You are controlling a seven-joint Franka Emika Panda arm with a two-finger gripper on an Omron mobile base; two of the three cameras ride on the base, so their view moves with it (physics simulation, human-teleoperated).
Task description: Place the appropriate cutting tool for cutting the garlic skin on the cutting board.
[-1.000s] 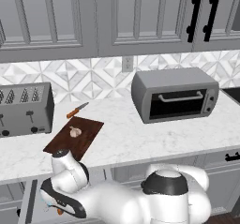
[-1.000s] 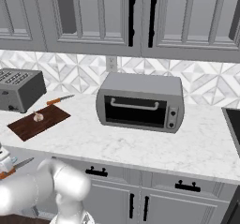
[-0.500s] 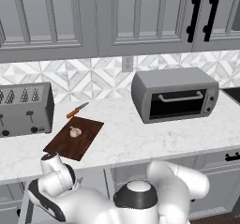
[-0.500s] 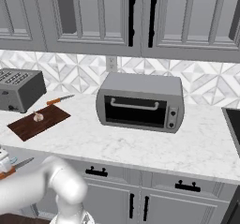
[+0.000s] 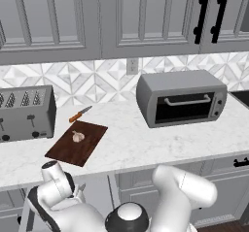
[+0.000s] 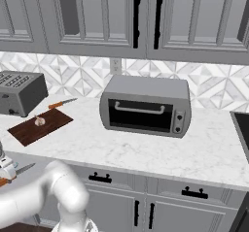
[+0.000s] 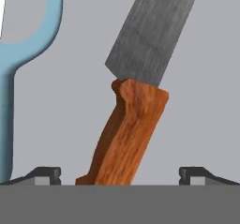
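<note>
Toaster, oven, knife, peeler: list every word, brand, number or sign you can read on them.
None: no readable text in any view.
Toaster: plain grey, no label.
Oven: small dots by its door, maybe knobs, too small to read.
Knife and peeler at the pincer: no markings.

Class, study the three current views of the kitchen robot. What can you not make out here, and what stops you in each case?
- Knife: in the hand view the top edge cuts off its blade tip, the grey band its handle end.
- Peeler: only part shows at the left edge.
- Garlic on the cutting board: too small for skin detail.
</note>
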